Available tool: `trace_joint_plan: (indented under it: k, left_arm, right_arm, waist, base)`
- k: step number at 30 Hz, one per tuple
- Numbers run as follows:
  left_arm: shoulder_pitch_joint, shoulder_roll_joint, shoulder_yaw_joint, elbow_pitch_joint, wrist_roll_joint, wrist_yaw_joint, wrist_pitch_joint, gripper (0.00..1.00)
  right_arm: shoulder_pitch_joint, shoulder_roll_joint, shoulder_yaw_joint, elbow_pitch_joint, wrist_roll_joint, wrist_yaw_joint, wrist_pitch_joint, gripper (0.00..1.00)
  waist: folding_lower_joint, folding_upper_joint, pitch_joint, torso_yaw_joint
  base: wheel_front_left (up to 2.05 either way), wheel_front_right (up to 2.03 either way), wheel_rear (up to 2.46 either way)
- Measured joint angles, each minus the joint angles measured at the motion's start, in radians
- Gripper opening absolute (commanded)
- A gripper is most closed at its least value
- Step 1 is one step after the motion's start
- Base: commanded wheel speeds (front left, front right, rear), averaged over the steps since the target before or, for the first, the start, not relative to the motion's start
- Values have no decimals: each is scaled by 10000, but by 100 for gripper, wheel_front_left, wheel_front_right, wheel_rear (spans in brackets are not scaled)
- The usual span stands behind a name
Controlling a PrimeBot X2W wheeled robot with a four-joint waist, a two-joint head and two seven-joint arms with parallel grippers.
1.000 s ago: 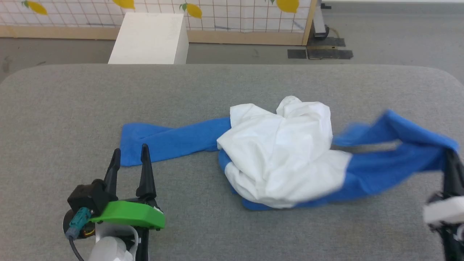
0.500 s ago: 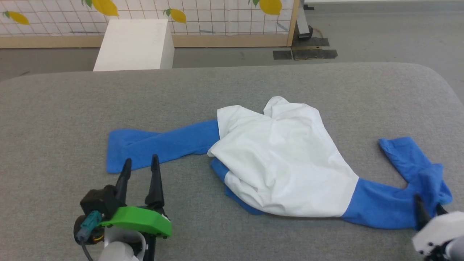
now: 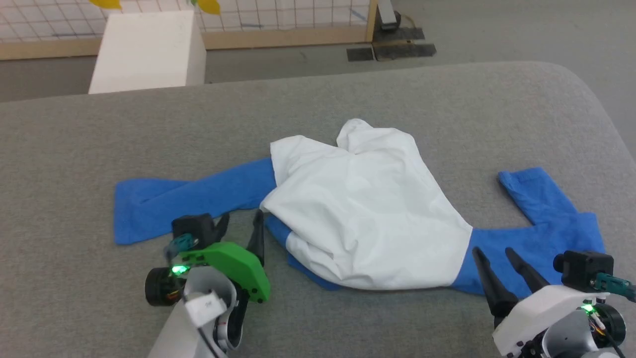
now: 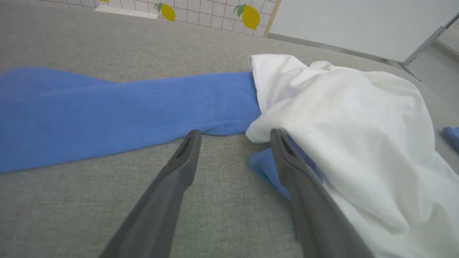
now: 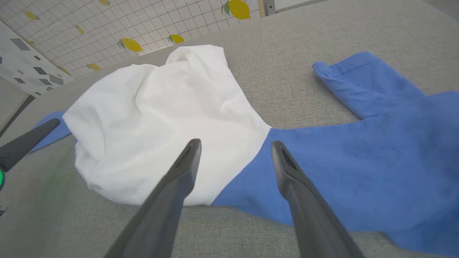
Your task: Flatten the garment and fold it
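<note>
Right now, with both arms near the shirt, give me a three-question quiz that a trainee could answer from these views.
1. True or false: the right gripper is clamped on the garment.
2. The garment's white body is: A) spread flat and smooth; B) bunched in a crumpled heap on the grey surface, with a blue sleeve out to each side; C) hanging off the edge.
3. How do the left gripper's jaws stand?

Key
1. False: the right gripper's jaws are open and hold nothing.
2. B.
3. Open.
</note>
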Motion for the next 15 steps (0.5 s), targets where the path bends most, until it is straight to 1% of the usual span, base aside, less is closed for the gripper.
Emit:
trace_joint_plan:
  k: [4,10,12,13,14,15]
  left_arm:
    - [-528,0,-268,706,-174,151,1319,100]
    - [-1192,15,-690,1149,-366,205,2986,100]
    - [-1347,35,-884,1183,-481,44,3549,100]
    - [-1373,46,-1041,1175,-583,-111,3827,100]
    - [-1376,44,-1198,1143,-702,-293,4046,46]
    - [-1374,42,-1310,1099,-844,-420,4169,35]
  right_arm:
    - [-38,-8,184,-142,-125,0,-523,100]
    - [-78,-8,330,-96,-146,0,-698,100]
    - [-81,-10,370,-69,-151,0,-700,100]
    - [-84,-10,389,-56,-148,0,-717,100]
    - [-84,-10,393,-44,-148,0,-729,100]
    - [-84,-10,401,-40,-150,0,-729,100]
  waist:
    - [0,0,235,-239]
    - [0,0,465,-499]
    - [0,0,461,-500]
    - [0,0,439,-488]
    - [0,0,406,-463]
    - [1,0,375,-436]
  base:
    - [0,0,0]
    - [0,0,0]
    - [0,0,0]
    - [0,0,0]
    - [0,0,0]
    - [0,0,0]
